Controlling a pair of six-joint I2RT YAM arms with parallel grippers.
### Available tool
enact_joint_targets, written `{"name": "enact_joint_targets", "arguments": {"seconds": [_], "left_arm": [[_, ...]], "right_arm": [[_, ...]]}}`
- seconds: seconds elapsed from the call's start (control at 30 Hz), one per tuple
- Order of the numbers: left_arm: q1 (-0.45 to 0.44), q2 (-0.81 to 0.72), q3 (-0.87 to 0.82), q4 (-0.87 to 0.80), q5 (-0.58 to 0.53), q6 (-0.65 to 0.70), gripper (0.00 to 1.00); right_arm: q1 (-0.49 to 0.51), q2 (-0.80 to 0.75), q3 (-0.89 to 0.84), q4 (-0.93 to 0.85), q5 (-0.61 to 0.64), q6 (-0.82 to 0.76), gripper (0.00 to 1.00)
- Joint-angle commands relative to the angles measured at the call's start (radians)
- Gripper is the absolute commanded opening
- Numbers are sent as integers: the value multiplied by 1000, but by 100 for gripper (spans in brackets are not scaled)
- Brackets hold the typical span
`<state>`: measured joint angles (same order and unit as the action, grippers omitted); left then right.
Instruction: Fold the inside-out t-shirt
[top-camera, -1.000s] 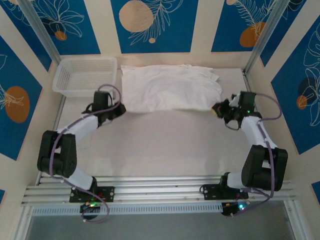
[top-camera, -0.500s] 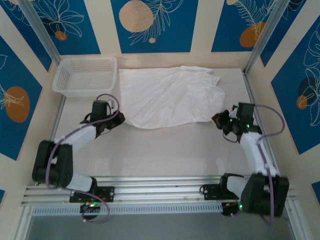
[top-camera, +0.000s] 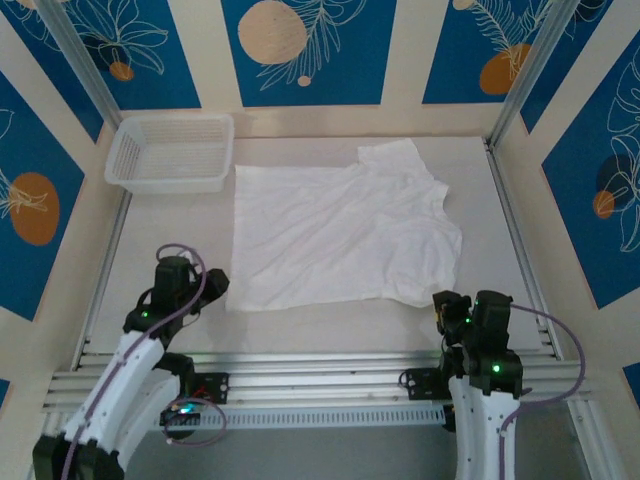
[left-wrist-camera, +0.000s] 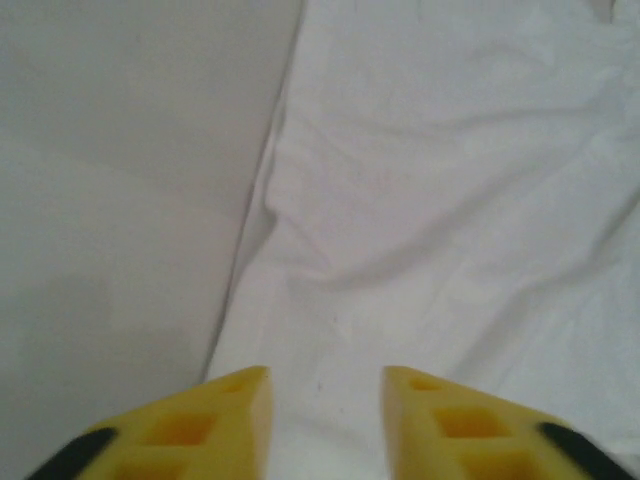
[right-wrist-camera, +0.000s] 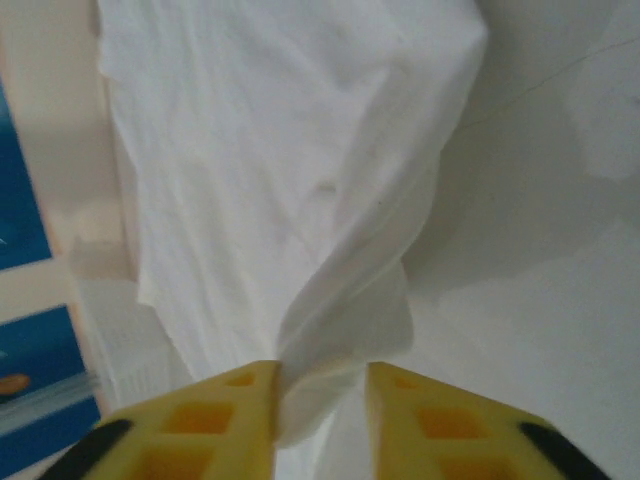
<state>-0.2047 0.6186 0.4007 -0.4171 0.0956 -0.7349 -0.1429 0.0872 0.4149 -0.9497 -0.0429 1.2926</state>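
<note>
The white t-shirt (top-camera: 340, 235) lies spread nearly flat across the middle of the table, its hem toward the left and one sleeve (top-camera: 395, 160) at the back. My left gripper (top-camera: 210, 287) sits at the near left corner of the shirt. In the left wrist view the left gripper (left-wrist-camera: 325, 400) has its yellow jaws apart over flat cloth (left-wrist-camera: 450, 200), pinching nothing. My right gripper (top-camera: 442, 305) is at the near right corner. In the right wrist view the right gripper (right-wrist-camera: 320, 385) is open, and a raised fold of the t-shirt (right-wrist-camera: 350, 300) leans on one finger only.
A white mesh basket (top-camera: 170, 150) stands at the back left, just beyond the shirt's far left corner. Metal frame posts (top-camera: 525, 70) flank the table. Bare white tabletop (top-camera: 160, 230) runs along the left of the shirt, and a strip lies in front of it.
Both arms have drawn back toward the near edge, pulling the near side edge with them, so the bunched shirt now lies spread out. Both grippers, shut before, now have their jaws apart.
</note>
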Motion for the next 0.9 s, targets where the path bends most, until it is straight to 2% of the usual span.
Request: {"name": "enact_joint_targets", "arguments": {"seconds": [0.0, 0.03, 0.07, 0.13, 0.27, 0.37, 0.43, 0.47, 0.53, 0.6, 0.67, 0.7, 0.77, 0.8, 0.83, 0.87], "left_arm": [[-6, -36, 53, -16, -89, -26, 44], [-7, 0, 88, 7, -76, -16, 44], [-10, 51, 130, 29, -55, 2, 44], [-27, 182, 224, 58, -6, 47, 43], [-119, 426, 375, 89, -6, 123, 39], [-136, 535, 413, 131, 13, 111, 36], [-141, 563, 410, 157, 6, 93, 36], [-143, 576, 404, 172, 0, 85, 36], [-146, 622, 409, 185, 4, 77, 35], [-155, 700, 452, 173, 29, 89, 31], [-180, 797, 523, 145, 45, 109, 23], [-190, 842, 556, 133, 47, 111, 18], [-200, 934, 603, 129, 31, 92, 1], [-197, 972, 619, 125, 11, 76, 0], [-196, 1010, 638, 124, -23, 68, 0], [-194, 1047, 656, 121, -56, 66, 0]], "right_arm": [[8, 22, 75, 65, 69, -33, 48], [8, 64, 92, 151, 60, -83, 55], [7, 111, 108, 222, 44, -125, 56], [8, 272, 166, 354, -30, -227, 56], [22, 551, 311, 395, -121, -331, 54], [17, 568, 363, 349, -63, -332, 49], [8, 500, 369, 325, 11, -323, 50], [1, 468, 363, 322, 41, -315, 55], [-25, 487, 365, 340, -15, -337, 56], [-45, 645, 402, 328, -173, -369, 55], [-31, 880, 476, 294, -300, -431, 46], [-15, 969, 508, 274, -300, -455, 45], [9, 1134, 556, 264, -254, -474, 37], [8, 1193, 568, 276, -240, -467, 31], [5, 1259, 581, 300, -234, -465, 20], [1, 1318, 601, 309, -225, -456, 16]]}}
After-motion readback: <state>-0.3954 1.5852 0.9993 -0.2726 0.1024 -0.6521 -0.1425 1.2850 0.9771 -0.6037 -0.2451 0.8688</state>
